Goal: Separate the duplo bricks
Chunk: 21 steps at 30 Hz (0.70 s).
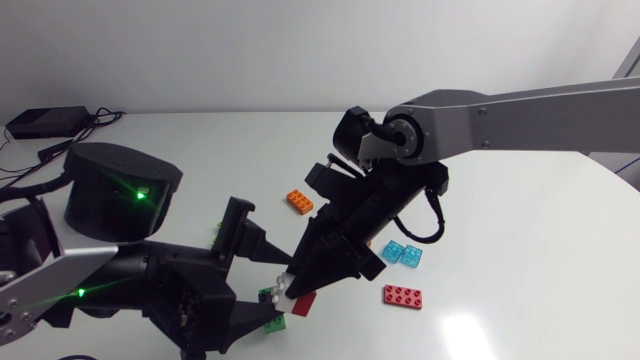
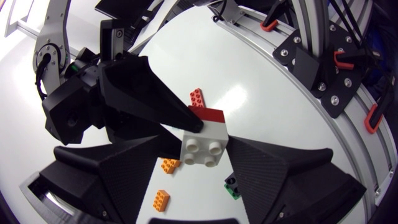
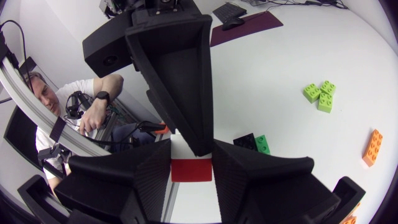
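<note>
Head view overhead, wrist views close, sharing red brick [image 3: 191, 169]

Claw [image 2: 206, 142] clasps white brick [image 2: 200, 153], red brick [image 2: 208, 116] atop

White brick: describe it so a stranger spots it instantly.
Find where the two black grippers meet over the table. The white brick is clamped in the left gripper, joined to a red brick that the right gripper holds. None of the loose bricks around it is white.
</note>
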### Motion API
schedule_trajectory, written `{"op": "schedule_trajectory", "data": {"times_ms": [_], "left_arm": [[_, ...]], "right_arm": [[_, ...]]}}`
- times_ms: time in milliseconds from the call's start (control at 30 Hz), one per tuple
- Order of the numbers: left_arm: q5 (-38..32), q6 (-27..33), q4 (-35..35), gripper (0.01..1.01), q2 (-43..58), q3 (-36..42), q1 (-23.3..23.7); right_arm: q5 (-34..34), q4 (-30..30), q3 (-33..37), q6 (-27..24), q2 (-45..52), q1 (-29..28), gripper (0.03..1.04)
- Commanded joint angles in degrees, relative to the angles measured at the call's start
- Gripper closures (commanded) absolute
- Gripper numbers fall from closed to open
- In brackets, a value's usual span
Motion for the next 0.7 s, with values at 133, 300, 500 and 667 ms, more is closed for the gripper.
{"op": "schedule_trajectory", "data": {"times_ms": [133,300,500,667], "left_arm": [[1.1,-1.6,-0.4,0.52,0.8,1.0,-0.7],[1.4,-1.6,-0.4,0.744,0.2,0.7,-0.7],[1.3,-1.6,-0.4,0.756,0.1,0.6,-0.8],[1.2,-1.6,-0.6,0.757,0.1,1.1,0.1]], "right_arm": [[-0.5,0.2,0.3,-0.8,1.0,0.3,0.85],[-0.5,0.4,-0.2,-0.8,0.3,-0.2,0.85],[-0.4,0.4,-0.8,-1.1,-0.8,-0.7,0.41],[0.1,0.4,-2.4,-1.2,-3.3,-2.1,0.07]]}}
